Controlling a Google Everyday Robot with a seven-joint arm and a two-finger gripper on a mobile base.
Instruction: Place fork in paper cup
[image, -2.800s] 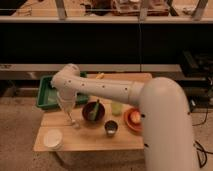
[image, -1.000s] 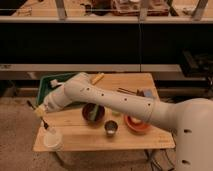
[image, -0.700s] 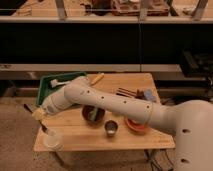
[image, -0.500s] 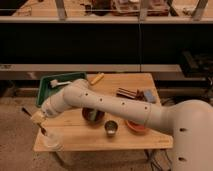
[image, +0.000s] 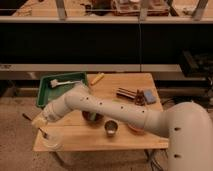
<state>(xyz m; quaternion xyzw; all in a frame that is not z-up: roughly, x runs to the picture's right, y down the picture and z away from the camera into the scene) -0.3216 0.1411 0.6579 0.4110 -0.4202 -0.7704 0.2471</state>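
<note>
1. The robot's gripper (image: 39, 124) hung at the table's front-left corner, just above the white paper cup (image: 52, 140), its jaws clamped tight.
2. A slender fork (image: 43, 133) appeared pinched in that grip, slanting down toward the cup's rim, while a dark tip (image: 26, 117) poked out on the far side; whether this was the fork's other end could not be told.
3. The white arm (image: 107, 111) stretched across the wooden table (image: 115, 142), over a dark bowl (image: 92, 118) and beside a steel cup (image: 110, 128).
4. A green tray (image: 46, 95) lay behind.
5. The step in hand looked like the final lowering; next, the fork needed centring over the cup mouth before release.
</note>
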